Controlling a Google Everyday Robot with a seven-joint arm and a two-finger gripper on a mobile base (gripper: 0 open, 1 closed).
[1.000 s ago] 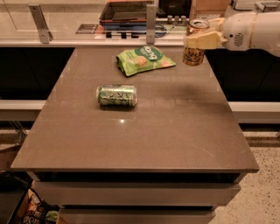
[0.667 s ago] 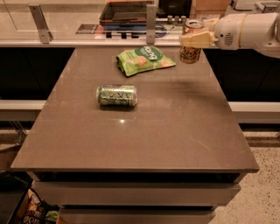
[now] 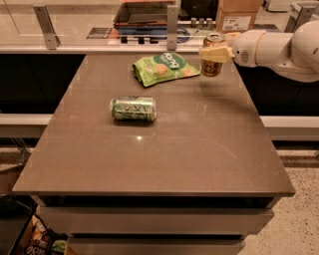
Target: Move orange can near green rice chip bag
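Nearest the camera and well in front of the green rice chip bag [image 3: 164, 68] is the front edge of the brown table [image 3: 164, 164], with flat drawer-style panels [image 3: 154, 219] under it. A colourful printed package [image 3: 37, 241] sits on the floor, far forward and left of the bag.

On the tabletop, a green patterned can [image 3: 133, 108] lies on its side, in front of the bag and slightly left. It is clear of the bag, with bare table between them.

The bag lies flat and crinkled towards the back of the table. Its dark round logo and white lettering face up.

The orange can [image 3: 211, 68] is just right of the bag, upright, silver top up, with a narrow gap between them. So the can is near the bag and not touching it.

The gripper [image 3: 212, 52] reaches in from the right of the bag, and its cream fingers [image 3: 217, 53] are clamped across the can's upper body. It is closed on the can. The base of the can is held a few centimetres above the tabletop. The white arm [image 3: 279, 47] runs off to the right of the bag and out of frame.

Behind the bag:
- A metal post [image 3: 172, 20] stands on a ledge directly behind it.
- A dark tray-like object [image 3: 144, 12] lies further back and slightly left.
- A cardboard box [image 3: 238, 15] sits behind and to the right, beyond the can.
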